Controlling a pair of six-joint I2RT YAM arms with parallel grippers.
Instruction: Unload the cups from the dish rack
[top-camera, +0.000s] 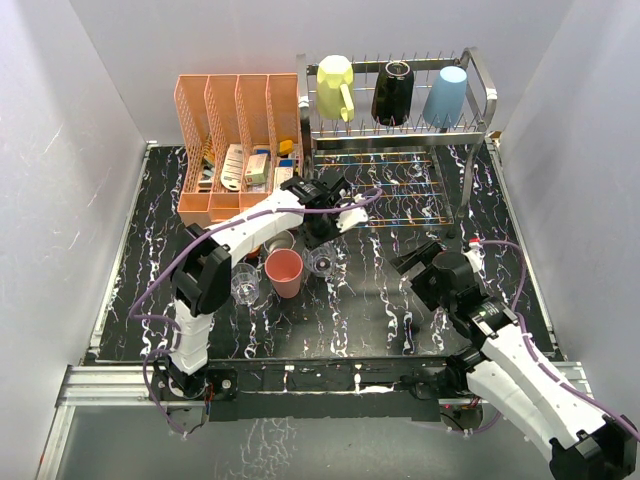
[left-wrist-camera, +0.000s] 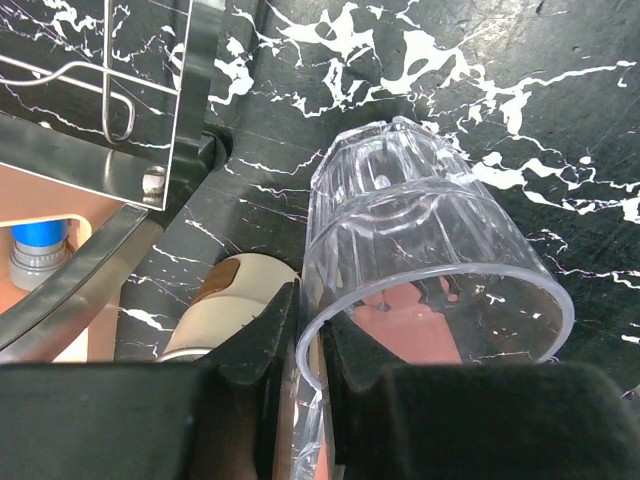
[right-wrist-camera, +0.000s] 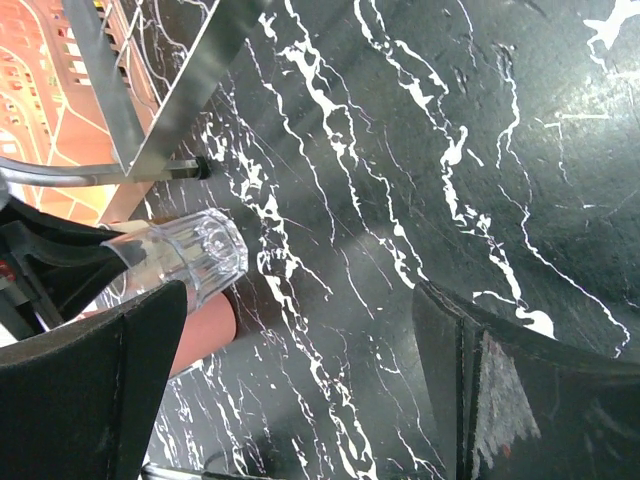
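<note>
Now, left gripper (left-wrist-camera: 308, 335): clamped across the rim wall of a clear glass (left-wrist-camera: 420, 230), 1 finger inside and 1 outside.
Clear glass: roughly upright, mouth toward the wrist camera, base pointing away. It is held at the part of the counter (top-camera: 400, 330) just in front of the dish rack (top-camera: 480, 100). Whether it touches anything below cannot be told.
Beneath and beside: the pink tumbler (top-camera: 284, 272) stands on the counter near the held glass, with a second clear glass (top-camera: 245, 283) just beside it.
Right gripper (right-wrist-camera: 300, 330): fingers wide apart, holding nothing, hovering over the counter well to the right.
Rack: the pale yellow mug (top-camera: 335, 87), black mug (top-camera: 392, 93) and light blue tumbler (top-camera: 445, 97) sit on the upper tier.
Step in hand: probably setting this glass down among the unloaded cups.
Next move calls for: opening the fingers, then lifting away from the glass.
</note>
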